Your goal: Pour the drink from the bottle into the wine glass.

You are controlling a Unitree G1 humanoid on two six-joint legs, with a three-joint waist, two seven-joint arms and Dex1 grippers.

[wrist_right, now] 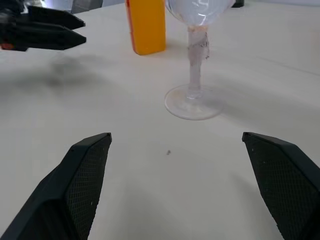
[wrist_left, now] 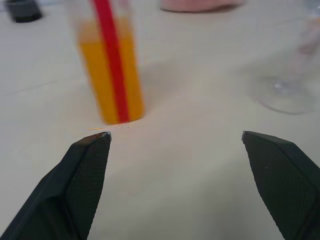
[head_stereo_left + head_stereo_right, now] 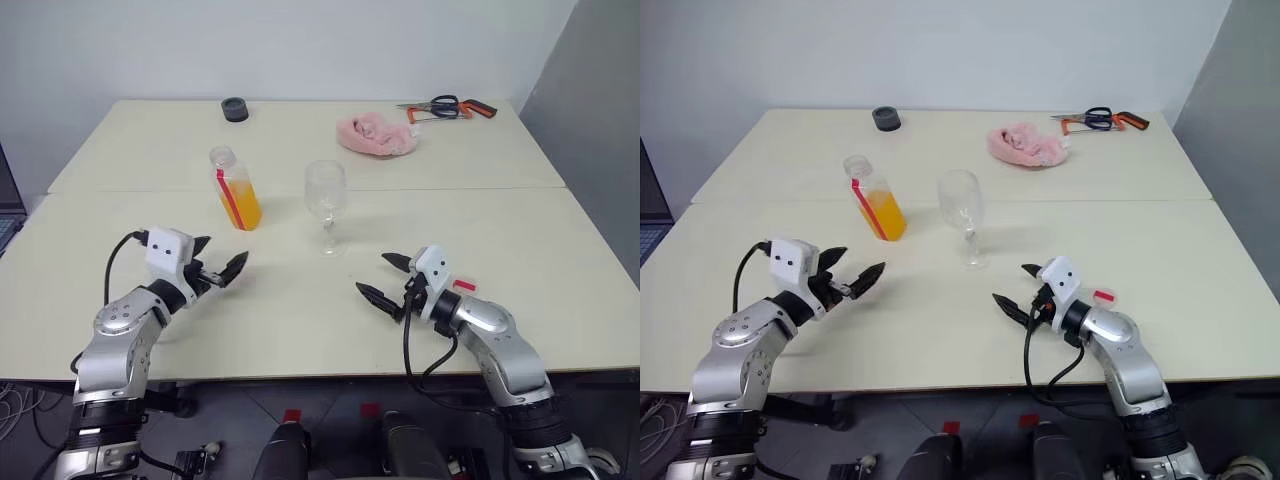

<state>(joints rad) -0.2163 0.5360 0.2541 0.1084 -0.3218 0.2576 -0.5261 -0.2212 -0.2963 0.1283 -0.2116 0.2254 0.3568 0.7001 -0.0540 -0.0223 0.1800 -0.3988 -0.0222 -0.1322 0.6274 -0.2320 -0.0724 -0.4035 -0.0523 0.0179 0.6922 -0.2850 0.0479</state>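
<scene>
The left gripper [image 3: 222, 258] hangs low over the near part of the table [image 3: 300, 320], fingers spread wide and holding nothing, pointed toward the bottle [image 3: 236, 190], which stands upright just beyond its tips and apart from them. The right gripper [image 3: 385, 280] also hovers over the near part of the table, to the right of the left one, its fingers likewise spread wide and empty, aimed toward the wine glass [image 3: 326, 200]; the glass stands upright some way beyond the tips, untouched. The bottle carries no cap that can be seen, shows a red stripe down its side, and is filled to roughly two thirds with the orange drink [image 3: 241, 205]. The wine glass sits just to the right of the bottle, near it but not touching, and its bowl appears empty. Farther back on the table lie a small black round object [image 3: 235, 109] behind the bottle, a pink crumpled cloth [image 3: 376, 137] behind the glass, and at the far right corner a pair of scissors [image 3: 436, 104] beside an orange-handled tool [image 3: 476, 110].
</scene>
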